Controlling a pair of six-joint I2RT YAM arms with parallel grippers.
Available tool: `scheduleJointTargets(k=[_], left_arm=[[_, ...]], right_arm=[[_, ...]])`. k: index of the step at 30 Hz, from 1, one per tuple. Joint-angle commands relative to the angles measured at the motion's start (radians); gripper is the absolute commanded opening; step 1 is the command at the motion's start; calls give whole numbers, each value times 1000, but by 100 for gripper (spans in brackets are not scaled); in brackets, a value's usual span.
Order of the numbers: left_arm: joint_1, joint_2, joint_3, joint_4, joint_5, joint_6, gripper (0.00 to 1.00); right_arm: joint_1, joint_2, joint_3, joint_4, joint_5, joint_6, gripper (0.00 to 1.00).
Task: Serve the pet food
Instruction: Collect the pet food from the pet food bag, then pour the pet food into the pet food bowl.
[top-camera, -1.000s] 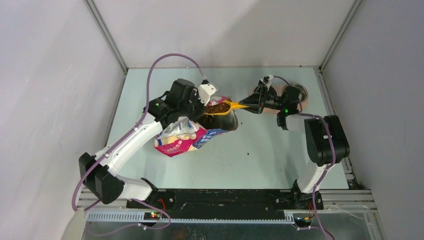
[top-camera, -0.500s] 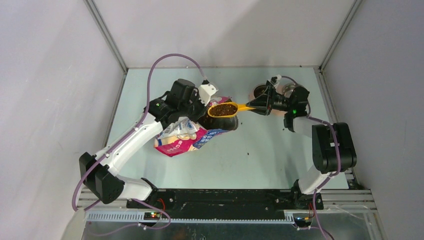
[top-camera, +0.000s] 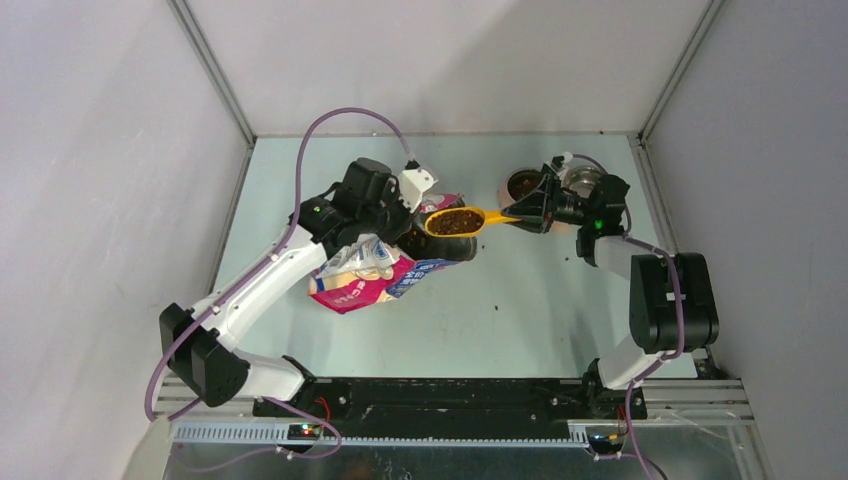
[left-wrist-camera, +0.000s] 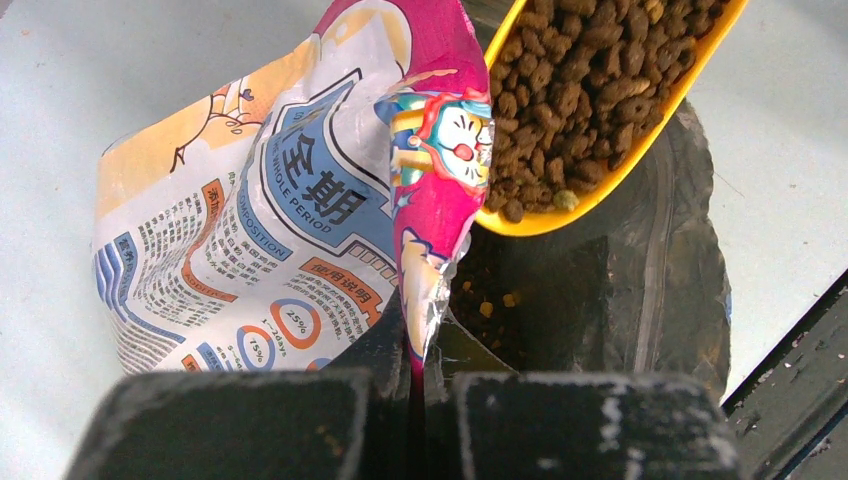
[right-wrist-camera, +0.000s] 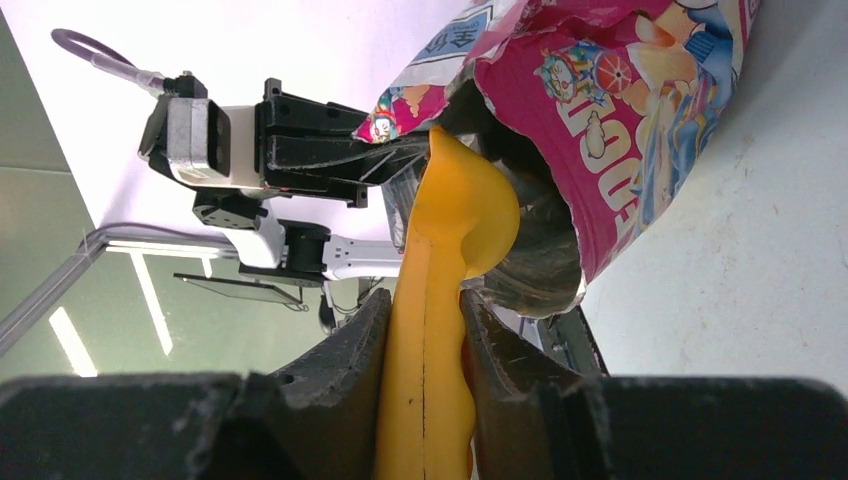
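Note:
The pink-and-blue printed bag lies open on the table, its dark mouth facing right. My left gripper is shut on the bag's top edge and holds the mouth open. My right gripper is shut on the handle of a yellow scoop, also seen in the right wrist view. The scoop is heaped with dark brown kibble and hangs just above the bag's mouth. More kibble lies inside the bag.
Two metal bowls stand at the back right: one holds some kibble, the other sits partly behind my right arm. A few stray pellets dot the table. The enclosure walls close in the back and sides.
The right gripper has moved the filled scoop slightly to the right, and the right arm has pulled back. The left gripper and bag have stayed put.

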Motion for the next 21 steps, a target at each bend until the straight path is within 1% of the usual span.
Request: scheduleJointTargets(k=[1,10,16,21], left_arm=[[-12,-1,26,48,35,-6,0],[-12,1,26,50,38,-6,0],[-12,-3,23,51,40,-6,0],[-12,-4,20,54,42,-6,0]], right_arm=[[-30,-55,3,63,-22,25,0],[-117,-66,-13,169,-30,117,0],[-181,-57,-17,313,-28,222,0],[-243,-51,-20,366,-19,263,0]])
